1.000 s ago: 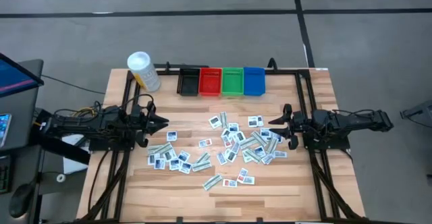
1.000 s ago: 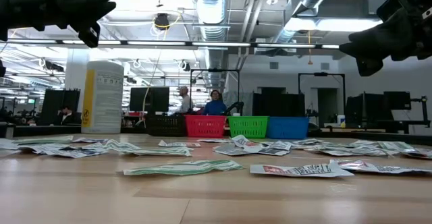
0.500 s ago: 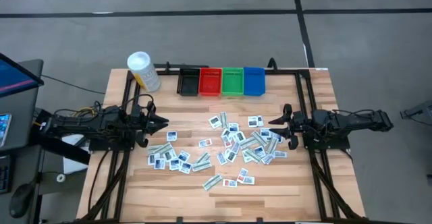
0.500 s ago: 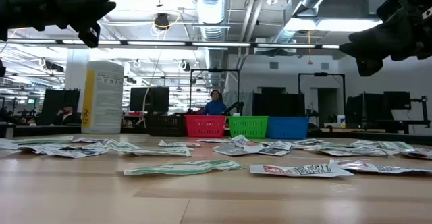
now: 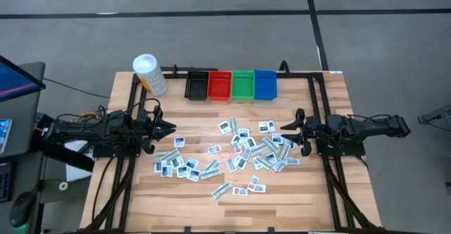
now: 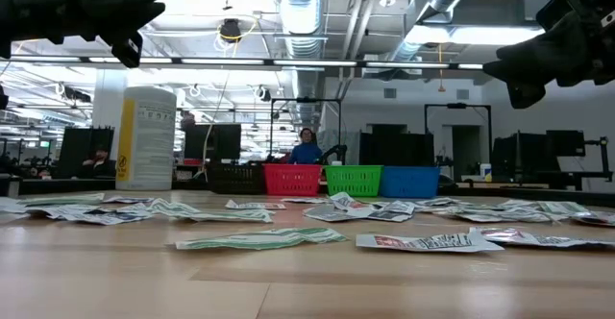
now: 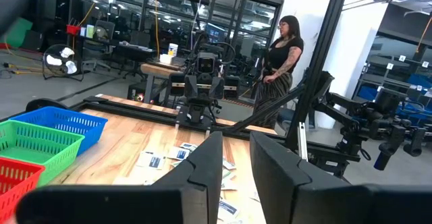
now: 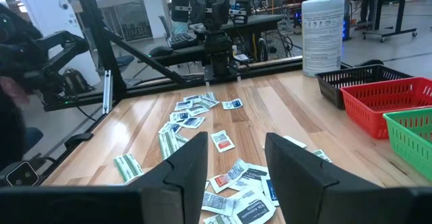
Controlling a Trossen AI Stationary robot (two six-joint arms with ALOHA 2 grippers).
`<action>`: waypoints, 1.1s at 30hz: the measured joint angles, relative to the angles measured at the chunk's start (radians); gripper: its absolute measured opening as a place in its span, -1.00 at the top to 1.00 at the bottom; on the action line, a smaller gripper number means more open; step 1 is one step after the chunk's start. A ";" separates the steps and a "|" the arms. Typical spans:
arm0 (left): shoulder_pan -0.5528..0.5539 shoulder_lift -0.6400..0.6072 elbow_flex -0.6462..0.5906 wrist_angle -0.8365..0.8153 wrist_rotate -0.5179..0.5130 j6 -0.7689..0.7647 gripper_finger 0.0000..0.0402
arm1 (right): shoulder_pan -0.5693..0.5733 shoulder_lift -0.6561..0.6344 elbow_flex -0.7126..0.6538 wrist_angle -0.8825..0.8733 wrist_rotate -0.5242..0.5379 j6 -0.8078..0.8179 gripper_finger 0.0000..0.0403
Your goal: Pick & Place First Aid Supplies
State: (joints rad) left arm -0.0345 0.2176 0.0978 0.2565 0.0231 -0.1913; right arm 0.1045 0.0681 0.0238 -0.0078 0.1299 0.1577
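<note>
Wood table (image 5: 211,199): near edge bare from where I watch; nothing on it has shifted in the last second.
Packets (image 5: 239,153): scattered flat across the middle of the table, between the two grippers; none lifted, none in a bin that I can see.
Left gripper (image 5: 171,127): hangs above the table at the left edge of the scatter, fingers (image 7: 202,177) parted with a gap, holding nothing; same pose as a second ago.
Right gripper (image 5: 287,130): over the right edge of the scatter, fingers (image 8: 192,160) spread, empty, unmoved.
Bins (image 5: 231,84): black, red, green, blue in a row at the far edge.
Bottle (image 5: 149,74): upright, far left.
Meaning: I judge no pick has begun.
</note>
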 joint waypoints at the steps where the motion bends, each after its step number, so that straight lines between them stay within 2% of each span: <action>1: 0.000 0.000 0.000 0.000 0.000 0.000 0.62 | 0.000 0.000 0.000 0.000 0.000 0.000 0.29; 11: 0.000 0.000 0.000 0.025 0.000 -0.001 0.62 | 0.000 0.000 0.000 0.000 0.000 0.000 0.29; 13: 0.000 0.000 0.000 0.040 -0.002 -0.057 0.62 | 0.000 0.000 0.000 0.000 0.000 0.000 0.29; 19: 0.001 0.001 -0.001 0.099 -0.104 -0.286 0.62 | 0.000 0.000 0.000 0.000 0.000 0.000 0.29; 24: 0.001 0.001 -0.001 0.192 -0.183 -0.206 0.62 | 0.000 0.000 0.000 0.000 0.000 0.000 0.29; 27: 0.001 0.001 -0.001 0.226 -0.275 -0.155 0.62 | 0.000 0.000 0.000 0.000 0.000 0.000 0.29; 33: 0.002 0.001 -0.001 0.236 -0.364 -0.154 0.62 | 0.000 0.000 0.000 0.000 0.000 0.000 0.29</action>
State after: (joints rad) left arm -0.0330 0.2188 0.0971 0.4930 -0.3405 -0.3450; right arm 0.1043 0.0681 0.0238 -0.0078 0.1299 0.1581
